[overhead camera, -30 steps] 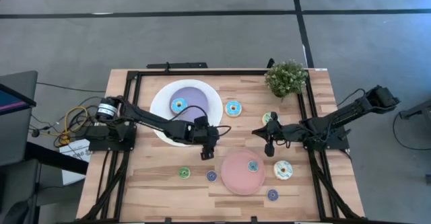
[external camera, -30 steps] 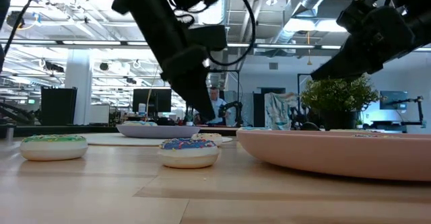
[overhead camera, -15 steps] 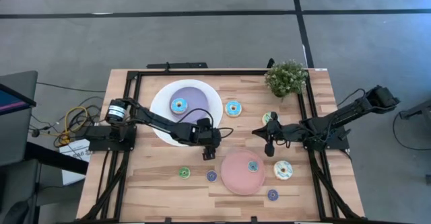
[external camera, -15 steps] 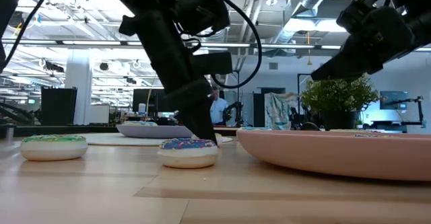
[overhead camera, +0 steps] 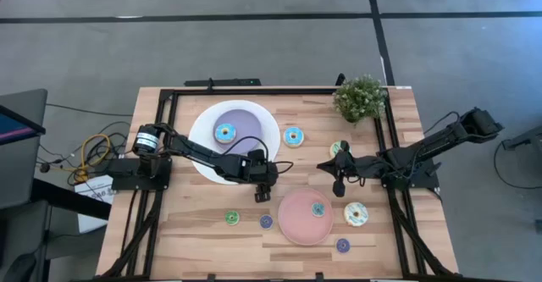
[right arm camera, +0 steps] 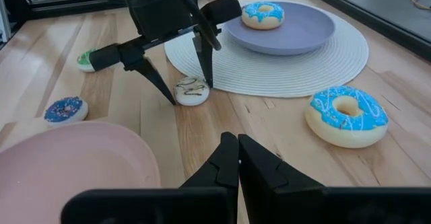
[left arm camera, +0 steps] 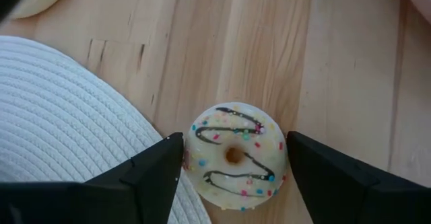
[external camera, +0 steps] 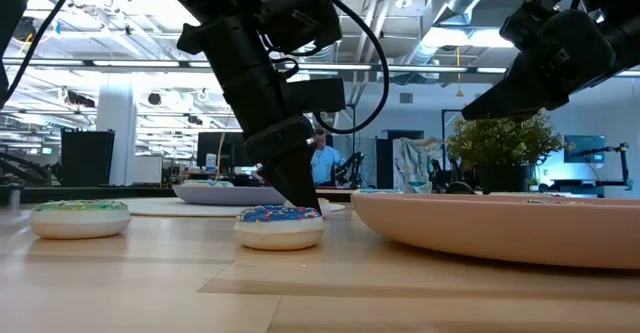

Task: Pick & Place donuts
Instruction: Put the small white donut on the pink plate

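Here the left gripper, lower centre, straddles the small cream chocolate-drizzled donut, fingers spread; light, rigid, smooth-iced, so best pinched across its outer rim. The right gripper waits, fingers pressed together.

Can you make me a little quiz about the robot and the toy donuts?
1. True or false: the left gripper has its open fingers either side of a small white donut.
2. Which plate holds a blue donut? A) pink plate B) lilac plate
3. Fill in: the right gripper is ___.

Key: 1 true. 2 both A and B. 3 shut.
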Robot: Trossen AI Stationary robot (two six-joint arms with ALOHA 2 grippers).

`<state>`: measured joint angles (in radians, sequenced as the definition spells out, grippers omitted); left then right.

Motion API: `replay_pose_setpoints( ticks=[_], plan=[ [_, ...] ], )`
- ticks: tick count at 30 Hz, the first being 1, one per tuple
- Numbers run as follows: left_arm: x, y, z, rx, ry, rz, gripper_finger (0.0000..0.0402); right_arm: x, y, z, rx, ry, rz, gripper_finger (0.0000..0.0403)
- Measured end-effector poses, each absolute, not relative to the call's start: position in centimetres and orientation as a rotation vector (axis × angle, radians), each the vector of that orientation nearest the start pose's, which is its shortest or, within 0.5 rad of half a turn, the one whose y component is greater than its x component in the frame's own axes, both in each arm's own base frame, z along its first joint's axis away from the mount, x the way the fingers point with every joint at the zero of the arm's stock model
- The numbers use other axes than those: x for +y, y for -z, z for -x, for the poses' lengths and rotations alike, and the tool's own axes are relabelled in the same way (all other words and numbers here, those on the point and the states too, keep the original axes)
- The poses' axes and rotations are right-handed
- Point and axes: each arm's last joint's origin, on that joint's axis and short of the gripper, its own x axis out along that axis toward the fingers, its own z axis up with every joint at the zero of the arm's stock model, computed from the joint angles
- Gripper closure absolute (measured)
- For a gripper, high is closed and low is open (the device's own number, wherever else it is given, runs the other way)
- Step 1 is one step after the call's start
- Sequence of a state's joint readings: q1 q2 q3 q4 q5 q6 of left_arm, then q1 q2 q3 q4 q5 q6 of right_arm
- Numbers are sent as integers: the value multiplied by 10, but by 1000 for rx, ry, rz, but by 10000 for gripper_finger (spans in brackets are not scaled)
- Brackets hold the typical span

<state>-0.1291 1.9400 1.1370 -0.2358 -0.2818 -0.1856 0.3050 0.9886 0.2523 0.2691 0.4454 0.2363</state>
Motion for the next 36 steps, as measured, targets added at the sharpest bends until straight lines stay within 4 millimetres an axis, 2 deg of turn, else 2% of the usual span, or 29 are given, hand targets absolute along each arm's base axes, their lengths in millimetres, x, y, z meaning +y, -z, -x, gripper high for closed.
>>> replay_pose_setpoints(
  ticks=[19, 24, 29, 33, 36],
  plan=[
    [-41, -135, -376, 1006, -243, -19, 177, 42, -162, -176, 416, 188, -61, 401],
    [-42, -150, -386, 979, -244, -7, 177, 42, -161, -176, 416, 188, -61, 401],
    [-48, -178, -403, 894, -219, 19, 178, 42, -161, -176, 416, 188, -61, 401],
    [-62, -202, -414, 813, -183, 22, 178, 42, -161, -176, 416, 188, -61, 401],
    [-78, -212, -421, 753, -134, -17, 178, 42, -161, -176, 416, 188, -61, 401]
  ],
)
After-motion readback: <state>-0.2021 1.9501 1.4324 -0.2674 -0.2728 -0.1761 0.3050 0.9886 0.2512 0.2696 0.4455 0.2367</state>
